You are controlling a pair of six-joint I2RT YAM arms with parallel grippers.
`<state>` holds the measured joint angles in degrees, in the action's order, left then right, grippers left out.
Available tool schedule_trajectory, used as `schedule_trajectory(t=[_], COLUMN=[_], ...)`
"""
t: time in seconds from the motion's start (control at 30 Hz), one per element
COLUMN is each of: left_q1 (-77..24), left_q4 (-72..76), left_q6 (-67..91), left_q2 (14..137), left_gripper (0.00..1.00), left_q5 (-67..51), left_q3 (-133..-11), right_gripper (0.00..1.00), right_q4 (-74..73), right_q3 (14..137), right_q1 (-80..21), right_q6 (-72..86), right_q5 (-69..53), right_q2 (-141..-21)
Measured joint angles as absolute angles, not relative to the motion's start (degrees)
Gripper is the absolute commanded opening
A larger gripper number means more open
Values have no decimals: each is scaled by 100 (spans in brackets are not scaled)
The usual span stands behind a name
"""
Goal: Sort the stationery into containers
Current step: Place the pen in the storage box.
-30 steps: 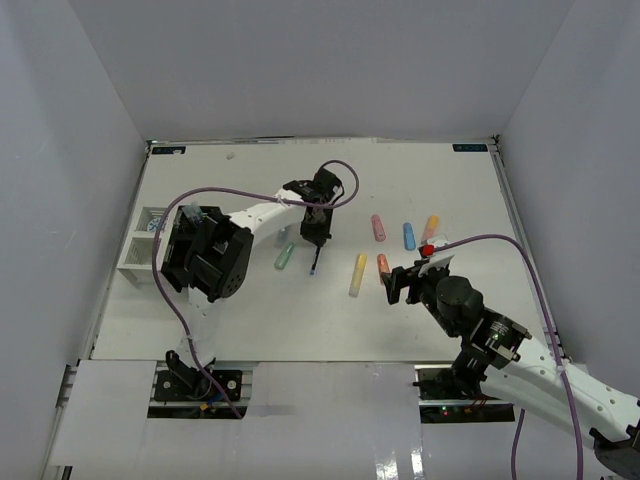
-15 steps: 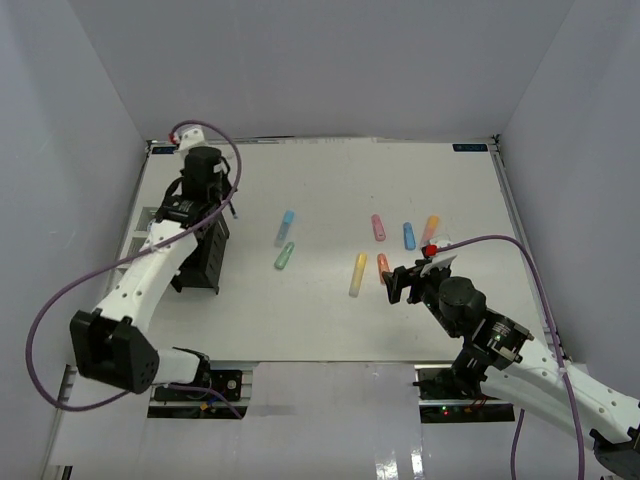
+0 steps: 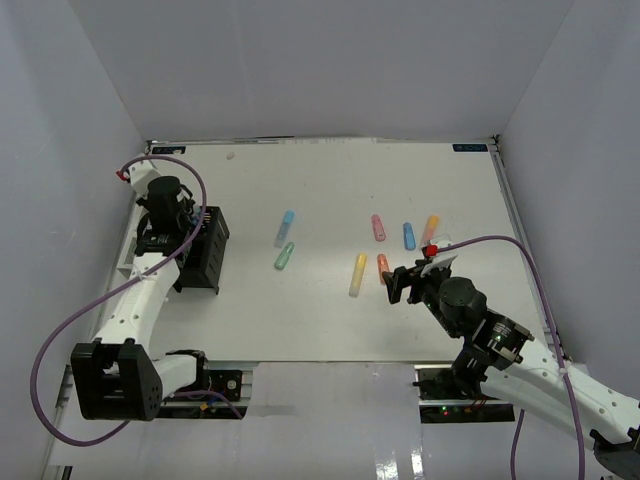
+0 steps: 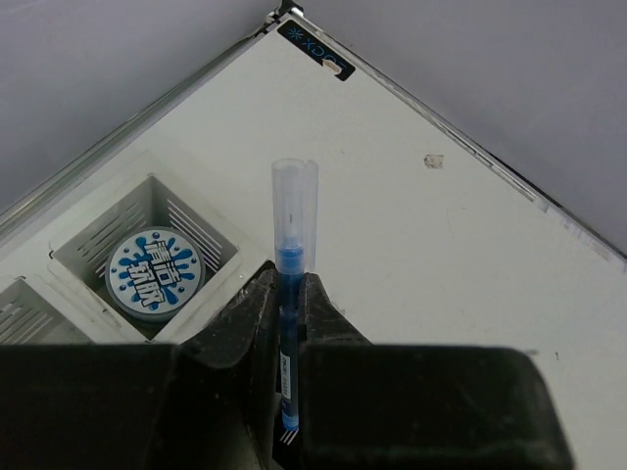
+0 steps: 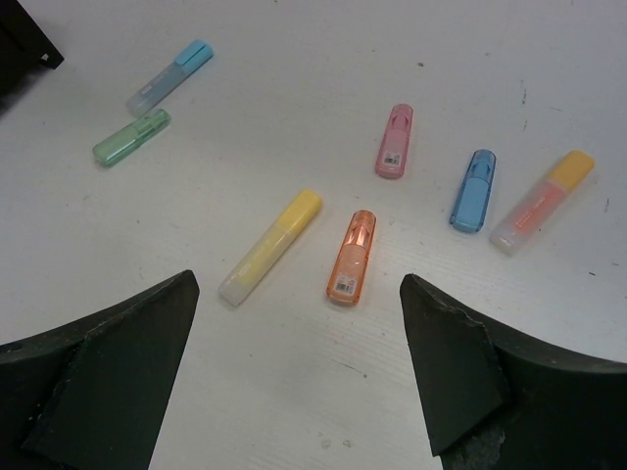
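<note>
Altogether seven chunky markers lie loose on the worktop (image 3: pixel 320 170), none touching another. In the right wrist view a light blue marker (image 5: pixel 171 73) and a green marker (image 5: pixel 132 135) sit close together at upper left. A pink marker (image 5: pixel 394 140), a darker blue marker (image 5: pixel 473 189) and a peach marker (image 5: pixel 542 201) with a yellow cap run along the upper right. A yellow marker (image 5: pixel 271 245) and an orange marker (image 5: pixel 351 255) lie side by side in the middle. The right pincer (image 5: pixel 299 284) gapes wide above those last two, with nothing between its fingers.

The left pincer (image 4: pixel 290 294) is clamped tight on the one thin pen (image 4: pixel 294 196), which stands upright, clear cap on top. To the left in that view is the white tray (image 4: pixel 201 223) with its two compartments. One holds the single blue-white tub (image 4: pixel 154 274); the other is cut off at the lower left edge. From above, this pincer is at the worktop's upper left, near the one black organizer (image 3: pixel 205 250), whose contents cannot be made out.
</note>
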<state>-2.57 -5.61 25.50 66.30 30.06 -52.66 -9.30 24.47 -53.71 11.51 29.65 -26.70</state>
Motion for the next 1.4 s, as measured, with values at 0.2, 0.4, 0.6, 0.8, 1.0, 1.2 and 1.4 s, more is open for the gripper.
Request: schedule_trajectory(t=[0.2, 0.4, 0.6, 0.8, 1.0, 1.2, 1.4], left_q1=[-139, -139, -134, -134, -134, -132, -128], left_q4=[-113, 631, 919, 928, 670, 75, -766], left_q6=[2552, 2554, 2655, 2818, 2897, 2825, 2467], left_q2=[6635, 6608, 6606, 6563, 6300, 5955, 5806], left_gripper=[0, 4, 19, 47, 71, 98, 98], left_q5=[2998, 2989, 2880, 2722, 2602, 2137, 801], left_q3=[-4779, -4318, -3981, -3981, -4001, -4252, -5009], right_gripper=[90, 90, 90, 90, 90, 90, 90], right_q4=[-928, -932, -930, -930, -930, -932, -1619], right_q3=[2447, 2447, 2447, 2443, 2440, 2443, 3024], right_q1=[-5371, -5371, -5371, -5371, -5371, -5371, -5371], right_q6=[1151, 1149, 1149, 1149, 1149, 1157, 1479], right_q5=[2965, 2965, 2965, 2967, 2967, 2956, 2952], right_q2=[-2696, -2797, -2797, -2797, -2823, -2880, -3776])
